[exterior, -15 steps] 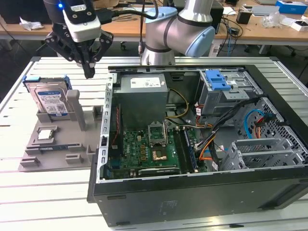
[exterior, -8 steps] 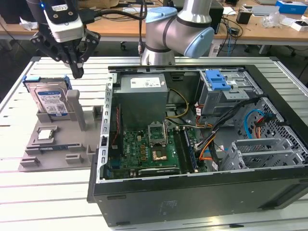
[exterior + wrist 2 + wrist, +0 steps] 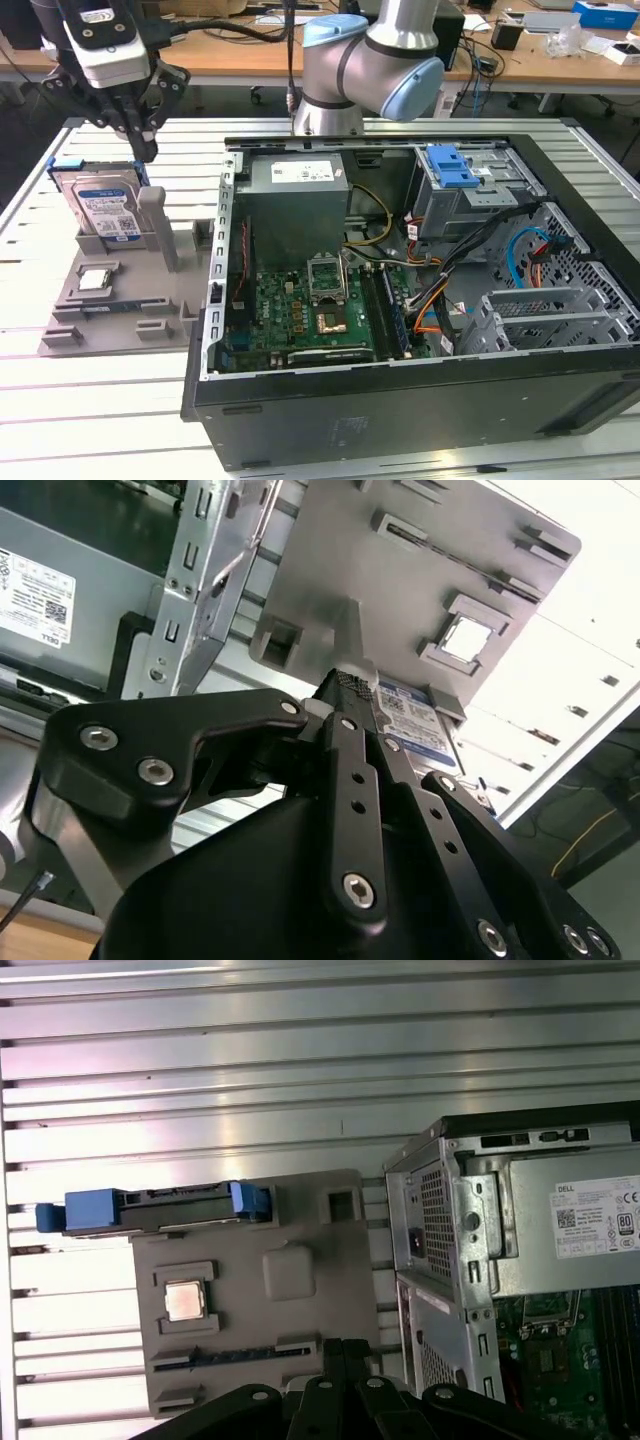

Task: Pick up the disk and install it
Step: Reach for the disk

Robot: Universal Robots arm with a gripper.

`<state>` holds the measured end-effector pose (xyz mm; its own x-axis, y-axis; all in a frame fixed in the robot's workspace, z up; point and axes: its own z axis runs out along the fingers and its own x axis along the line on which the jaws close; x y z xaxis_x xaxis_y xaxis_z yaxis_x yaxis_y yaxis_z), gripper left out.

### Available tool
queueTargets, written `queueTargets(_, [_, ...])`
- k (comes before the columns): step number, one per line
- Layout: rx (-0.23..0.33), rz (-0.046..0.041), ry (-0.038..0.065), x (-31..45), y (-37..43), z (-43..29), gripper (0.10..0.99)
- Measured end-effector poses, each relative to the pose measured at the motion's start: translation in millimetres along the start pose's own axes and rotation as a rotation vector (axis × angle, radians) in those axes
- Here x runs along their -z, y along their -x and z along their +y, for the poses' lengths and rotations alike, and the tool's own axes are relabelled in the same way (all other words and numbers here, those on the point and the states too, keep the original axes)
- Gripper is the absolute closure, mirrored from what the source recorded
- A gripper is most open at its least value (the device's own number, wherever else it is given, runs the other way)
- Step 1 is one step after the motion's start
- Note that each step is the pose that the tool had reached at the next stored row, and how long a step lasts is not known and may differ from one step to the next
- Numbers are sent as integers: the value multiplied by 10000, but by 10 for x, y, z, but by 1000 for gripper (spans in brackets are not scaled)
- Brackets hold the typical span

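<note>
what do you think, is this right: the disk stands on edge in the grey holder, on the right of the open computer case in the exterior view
Not quite. The exterior view shows the disk standing on edge in the grey holder, but on the left of the open computer case, not the right.

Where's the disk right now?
At the exterior view's left, the disk stands upright in the grey holder, beside the case, near the gripper.
</note>
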<state>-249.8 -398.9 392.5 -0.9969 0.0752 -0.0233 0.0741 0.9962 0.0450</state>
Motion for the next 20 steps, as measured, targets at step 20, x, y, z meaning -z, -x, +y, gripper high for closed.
queueTargets(20, [-1, -1, 0, 10, -533, -40, 980])
